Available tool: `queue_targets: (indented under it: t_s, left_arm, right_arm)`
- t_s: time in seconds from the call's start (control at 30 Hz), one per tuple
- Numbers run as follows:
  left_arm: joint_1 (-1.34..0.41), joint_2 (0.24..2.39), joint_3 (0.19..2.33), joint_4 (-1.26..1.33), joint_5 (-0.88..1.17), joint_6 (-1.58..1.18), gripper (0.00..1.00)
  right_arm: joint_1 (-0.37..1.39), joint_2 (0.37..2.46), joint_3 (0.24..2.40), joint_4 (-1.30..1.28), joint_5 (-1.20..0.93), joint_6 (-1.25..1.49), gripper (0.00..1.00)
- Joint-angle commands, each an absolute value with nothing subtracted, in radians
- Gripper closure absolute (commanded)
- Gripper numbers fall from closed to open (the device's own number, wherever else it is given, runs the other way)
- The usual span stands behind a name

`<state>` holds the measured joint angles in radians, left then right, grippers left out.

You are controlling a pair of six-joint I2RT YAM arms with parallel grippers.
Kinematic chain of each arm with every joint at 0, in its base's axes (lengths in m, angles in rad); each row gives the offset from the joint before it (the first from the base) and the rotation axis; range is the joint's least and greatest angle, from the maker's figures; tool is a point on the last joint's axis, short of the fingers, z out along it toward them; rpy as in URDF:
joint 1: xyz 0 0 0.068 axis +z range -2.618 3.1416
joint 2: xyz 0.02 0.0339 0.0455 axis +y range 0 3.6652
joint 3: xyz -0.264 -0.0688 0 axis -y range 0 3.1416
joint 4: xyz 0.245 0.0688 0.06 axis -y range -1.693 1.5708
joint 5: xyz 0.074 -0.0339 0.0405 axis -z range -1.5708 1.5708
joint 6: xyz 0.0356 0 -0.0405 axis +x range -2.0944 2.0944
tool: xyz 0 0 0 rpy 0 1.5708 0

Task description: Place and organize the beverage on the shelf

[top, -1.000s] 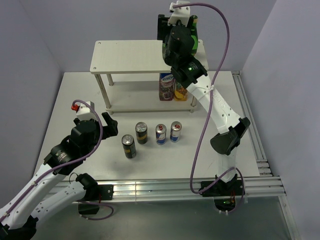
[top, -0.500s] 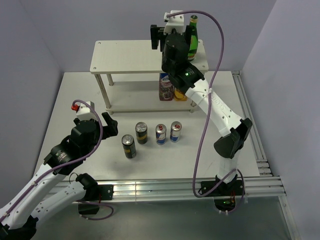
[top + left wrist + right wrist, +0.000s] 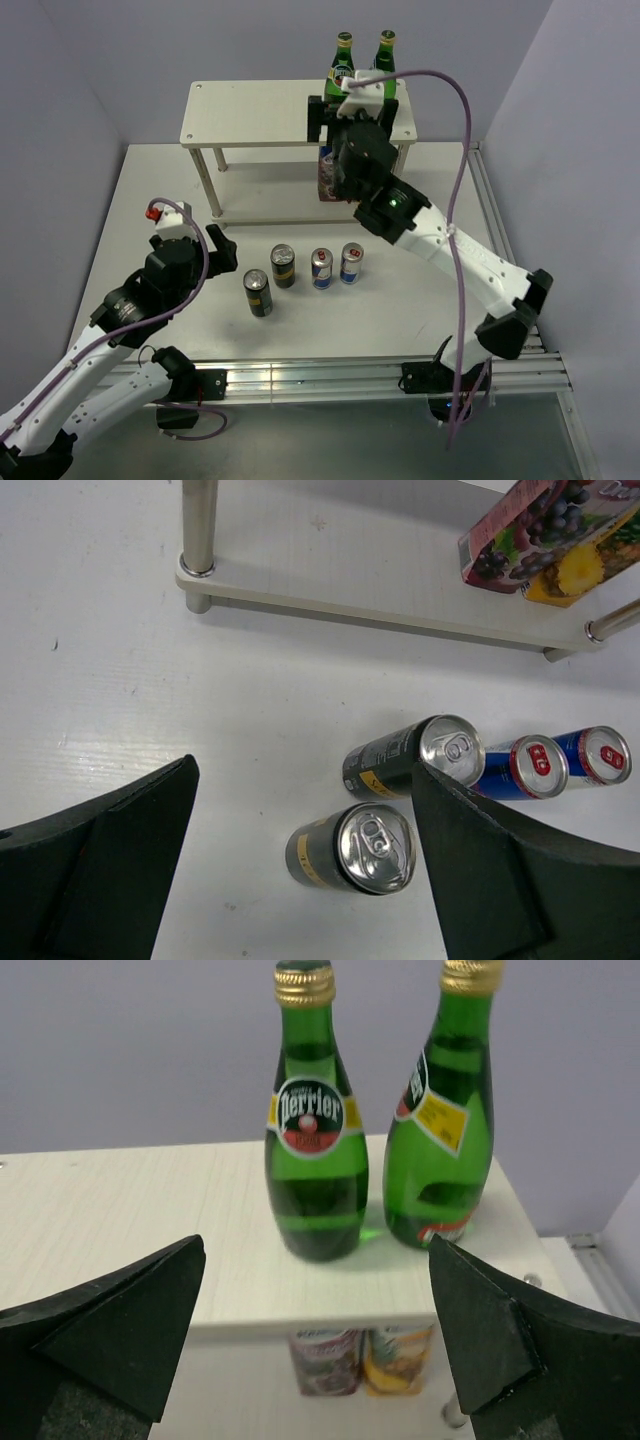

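Note:
Two green glass bottles [image 3: 343, 55] [image 3: 385, 50] stand upright side by side at the back right of the shelf's top board [image 3: 250, 110]. My right gripper [image 3: 352, 103] hovers open just in front of them, holding nothing. In the right wrist view the bottles [image 3: 315, 1140] [image 3: 445, 1130] stand beyond the spread fingers. On the table in front of the shelf stand two dark cans [image 3: 258, 292] [image 3: 283, 266] and two blue-and-silver cans [image 3: 321, 268] [image 3: 351, 263]. My left gripper [image 3: 222, 250] is open, left of the cans; the nearer dark can [image 3: 355, 847] shows between its fingers.
Two juice cartons [image 3: 333, 172] [image 3: 362, 185] stand on the shelf's lower board [image 3: 330, 610], at its right end. Thin metal legs [image 3: 198, 530] carry the shelf. A rail [image 3: 505, 250] runs along the table's right edge.
My right gripper has opened, let go of the left bottle and drawn back toward the near side; both bottles now stand free on top. The left arm has barely moved.

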<state>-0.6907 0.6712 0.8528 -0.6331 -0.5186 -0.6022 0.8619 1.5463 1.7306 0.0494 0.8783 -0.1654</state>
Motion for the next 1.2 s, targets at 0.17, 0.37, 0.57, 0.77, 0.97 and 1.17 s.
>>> queue_targets:
  t_s: [0.17, 0.37, 0.57, 0.77, 0.97, 1.17]
  left_arm:
    - [-0.742, 0.669, 0.847, -0.569, -0.374, -0.580, 0.03]
    - [-1.012, 0.698, 0.877, -0.704, -0.679, -0.782, 0.03]
    - [-1.354, 0.843, 0.897, -0.987, -1.053, -1.274, 0.02]
    - [-1.623, 1.184, 0.971, -1.371, -1.178, -1.799, 0.01]
    - [-1.641, 1.273, 0.908, -1.371, -1.160, -1.966, 0.01]
    - [-1.651, 1.192, 0.750, -1.119, -1.198, -1.821, 0.01]
  right_arm:
    - [1.058, 1.171, 1.355, 0.060, 1.000, 0.127, 0.00]
    - [1.227, 1.043, 1.172, -0.127, 1.127, 0.330, 0.00]
    - [1.313, 0.960, 1.052, -0.306, 1.160, 0.546, 0.00]
    - [1.370, 0.902, 0.991, -0.452, 1.183, 0.690, 0.00]
    - [1.390, 0.832, 0.913, -0.514, 1.166, 0.785, 0.00]
    - [1.401, 0.811, 0.871, -0.571, 1.163, 0.857, 0.00]
